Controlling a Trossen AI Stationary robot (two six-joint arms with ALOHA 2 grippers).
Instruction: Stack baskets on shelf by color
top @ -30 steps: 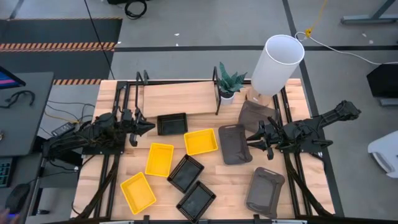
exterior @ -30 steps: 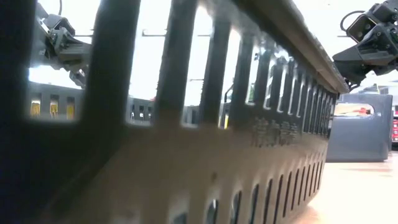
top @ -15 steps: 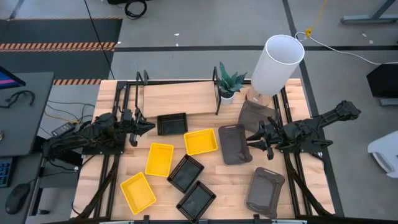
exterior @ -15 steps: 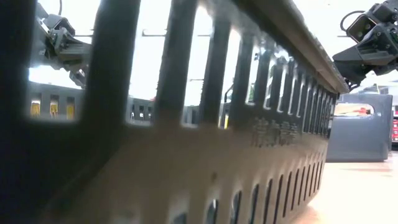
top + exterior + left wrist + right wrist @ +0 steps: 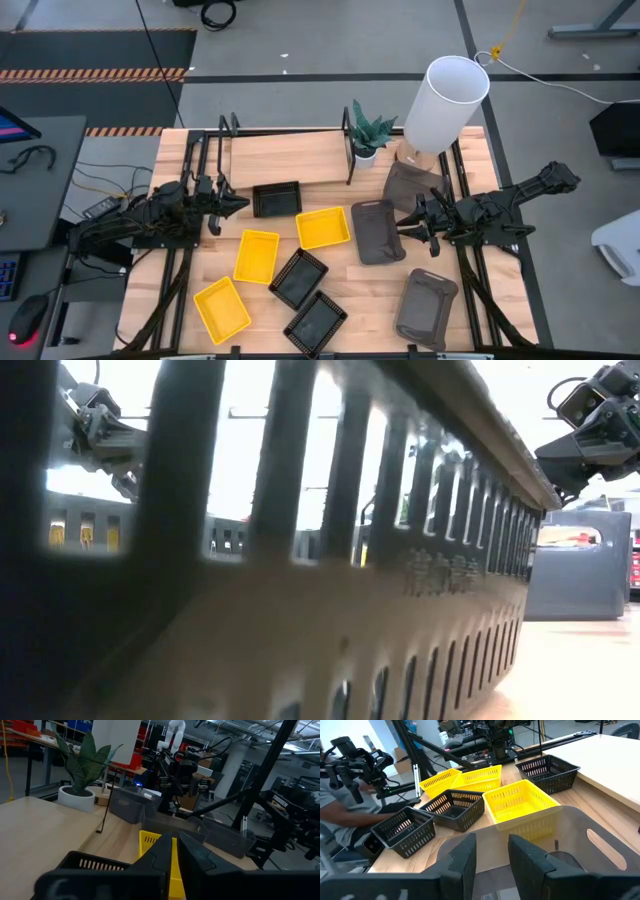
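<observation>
High view: left claw [image 5: 238, 203] is hovering just left of the black basket [image 5: 277, 199] near the shelf [image 5: 285, 158]; nothing stacked yet.
Low view: a slotted basket wall is blocking nearly everything.
Left wrist: fingers nearly pressed together, empty; they need spreading before gripping the rim.
Right wrist: right claw [image 5: 489, 851] is hanging spread over a grey basket [image 5: 580, 850].

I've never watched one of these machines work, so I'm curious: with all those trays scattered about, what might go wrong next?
The baskets lie close together: a yellow basket touches a black basket, so lifting one may drag its neighbour. The potted plant and the white lamp shade stand by the shelf, where a carried basket could knock them. The left end effector sits near another black basket and might nudge it.
</observation>
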